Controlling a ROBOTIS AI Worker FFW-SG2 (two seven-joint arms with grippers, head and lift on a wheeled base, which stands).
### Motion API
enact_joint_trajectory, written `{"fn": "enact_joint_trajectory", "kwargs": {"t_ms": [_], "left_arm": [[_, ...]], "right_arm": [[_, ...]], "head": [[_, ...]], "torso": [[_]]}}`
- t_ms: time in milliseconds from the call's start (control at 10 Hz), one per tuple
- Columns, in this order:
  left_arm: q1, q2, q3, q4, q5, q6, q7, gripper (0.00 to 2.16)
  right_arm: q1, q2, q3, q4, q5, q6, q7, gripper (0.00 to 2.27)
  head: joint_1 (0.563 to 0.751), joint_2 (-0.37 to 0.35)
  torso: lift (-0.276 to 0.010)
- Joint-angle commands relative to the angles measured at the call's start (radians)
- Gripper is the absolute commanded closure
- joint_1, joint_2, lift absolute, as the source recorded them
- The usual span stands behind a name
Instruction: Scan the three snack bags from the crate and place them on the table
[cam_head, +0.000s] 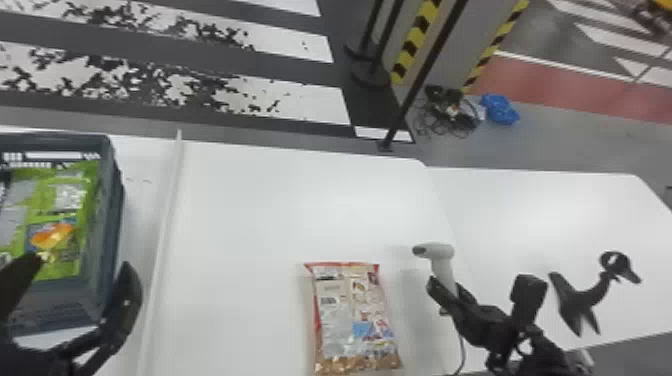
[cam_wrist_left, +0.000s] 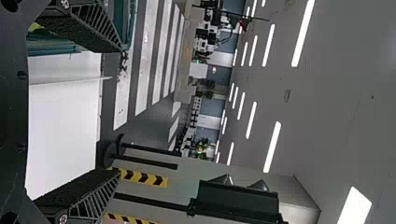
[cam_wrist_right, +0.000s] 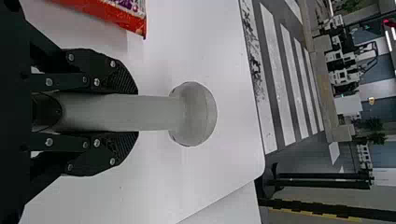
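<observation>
Beyond the far edge of my white tables, I am seeing broad white floor stripes (cam_head: 165, 90) with ragged black speckles running along the far left. Slim black metal posts (cam_head: 422, 75) are standing right of them, near strips of yellow-and-black hazard marking (cam_head: 412, 45). A tangle of dark cables (cam_head: 450, 119) is lying on the grey floor, just left of a crumpled blue bundle (cam_head: 500, 109). A red floor band (cam_head: 575, 90) is stretching behind both. Long white ceiling lights (cam_wrist_left: 272, 147) are glowing overhead.

Left claw (cam_head: 82, 262) spread wide, low at head view's left — right claw (cam_head: 449, 290) clamped, low at right.
</observation>
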Motion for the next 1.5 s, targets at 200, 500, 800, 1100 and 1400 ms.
{"fn": "enact_joint_trajectory", "kwargs": {"t_ms": [200,500,800,1100,1400], "left_arm": [[0.001,0.003,-0.002,-0.006,-0.001,0.0,0.0,0.07],[0.001,0.005,-0.005,-0.01,-0.001,0.0,0.0,0.07],[0.007,0.003,-0.009,-0.021,-0.007,0.0,0.0,0.07],[0.007,0.0,-0.017,-0.021,-0.017,0.016,0.0,0.07],[0.007,0.003,-0.019,-0.023,-0.015,0.016,0.0,0.07]], "right_arm": [[-0.076,-0.028,0.012,0.15,0.061,-0.016,0.012,2.22],[-0.083,-0.031,0.012,0.173,0.062,-0.04,0.01,0.57],[-0.003,-0.017,-0.03,0.068,-0.001,-0.111,0.009,0.04],[0.115,-0.005,-0.132,-0.24,-0.133,0.196,0.182,0.06],[0.065,-0.056,-0.143,-0.31,-0.177,0.693,0.365,0.06]], "head": [[0.695,-0.35],[0.695,-0.35],[0.695,-0.35],[0.695,-0.35],[0.695,-0.35]], "torso": [[-0.037],[-0.037],[-0.037],[-0.037],[-0.037]]}}
